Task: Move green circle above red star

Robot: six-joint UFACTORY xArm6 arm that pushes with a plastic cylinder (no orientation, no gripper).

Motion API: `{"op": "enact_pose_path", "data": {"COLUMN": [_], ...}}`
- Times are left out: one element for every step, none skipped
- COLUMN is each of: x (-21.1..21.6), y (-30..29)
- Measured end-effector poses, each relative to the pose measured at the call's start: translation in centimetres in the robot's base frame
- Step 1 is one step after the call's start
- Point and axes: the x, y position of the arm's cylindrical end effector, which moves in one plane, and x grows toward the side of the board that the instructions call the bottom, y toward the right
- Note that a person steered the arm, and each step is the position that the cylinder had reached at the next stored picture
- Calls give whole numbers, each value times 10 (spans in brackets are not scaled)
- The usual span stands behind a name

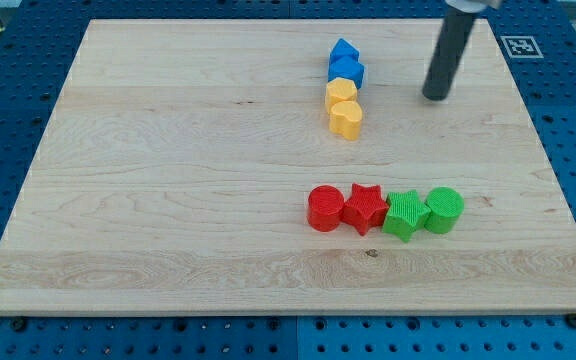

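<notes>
circle [444, 210] right of star [365, 208]

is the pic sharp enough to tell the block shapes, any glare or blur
Camera view: evenly lit, no glare on the pale wooden board; the green circle block and red star block have crisp edges and faint shadows; the dark rod's upper end is cut off at the view's top, my tip sharp.

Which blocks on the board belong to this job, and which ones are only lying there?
For the job: green circle, red star, my tip, off to the right of the blue blocks.

Lying about: red circle, green star, two blue blocks, two yellow blocks.
</notes>
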Motion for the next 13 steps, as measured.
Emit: {"op": "enact_pose_path", "data": {"x": [45,95,115,121,163,169,172,189,193,215,193,166,151], "y": [2,2,1,1,1,-1,-2,-31,-36,-31,-31,-31,-37]}}
